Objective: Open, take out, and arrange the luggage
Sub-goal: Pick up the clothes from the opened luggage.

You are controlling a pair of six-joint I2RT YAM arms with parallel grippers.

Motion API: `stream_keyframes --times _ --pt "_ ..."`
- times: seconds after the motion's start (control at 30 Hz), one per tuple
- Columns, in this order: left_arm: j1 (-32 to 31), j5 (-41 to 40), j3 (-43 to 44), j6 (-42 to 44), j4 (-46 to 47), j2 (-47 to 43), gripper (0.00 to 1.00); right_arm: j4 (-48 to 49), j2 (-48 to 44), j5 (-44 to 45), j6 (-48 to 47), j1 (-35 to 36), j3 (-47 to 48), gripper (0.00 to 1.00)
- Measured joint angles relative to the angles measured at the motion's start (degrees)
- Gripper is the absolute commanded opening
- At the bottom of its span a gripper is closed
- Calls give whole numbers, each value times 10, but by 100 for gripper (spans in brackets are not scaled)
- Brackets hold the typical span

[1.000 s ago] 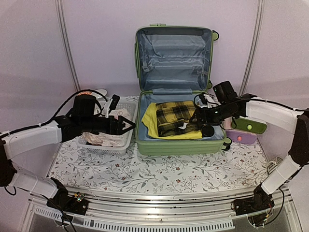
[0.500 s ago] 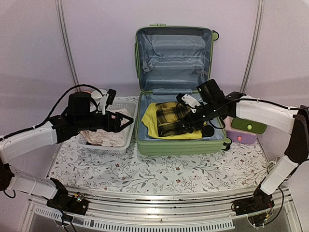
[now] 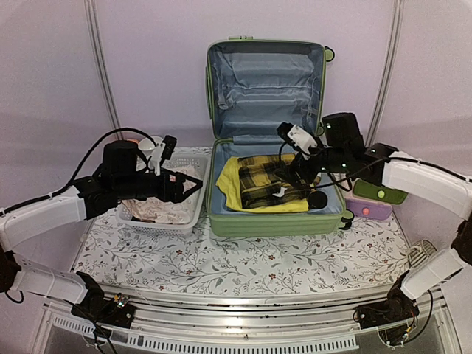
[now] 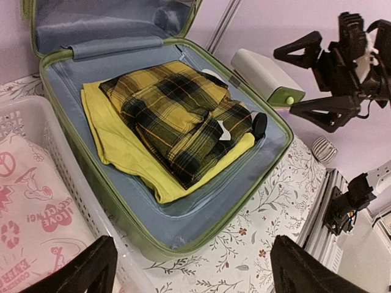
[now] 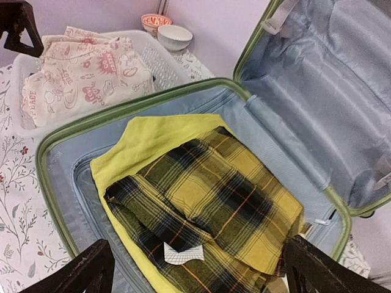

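Floral-clothed table (image 3: 243,259) with the luggage (image 3: 273,223) lying open at its middle, lid upright against the lilac back wall
Both grippers are spread wide and hold nothing: the left gripper (image 3: 193,187) hovers over the right edge of the white basket (image 3: 158,225), and the right gripper (image 4: 285,80) hangs above the luggage's right half, touching nothing; the luggage's lower shell holds a yellow garment (image 5: 146,143) with a folded yellow-and-black plaid garment (image 5: 208,207) on top and a small black object (image 4: 259,125) beside it, while the basket holds a white cloth with pink print (image 5: 85,67)
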Motion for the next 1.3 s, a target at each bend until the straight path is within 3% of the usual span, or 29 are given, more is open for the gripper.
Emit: stream_keyframes --times 0.1,0.23,0.67,1.3 --pt "0 -3 0 4 -1 0 90 61 -60 7 -34 0 -63 99" --pt "0 -10 0 10 -2 0 90 70 -71 8 -82 0 -71 99" --pt "0 -17 0 19 -11 -21 91 -17 -24 18 -195 0 -50 99" --pt "0 -25 0 26 -14 -21 91 -58 15 19 -335 -2 -68 99"
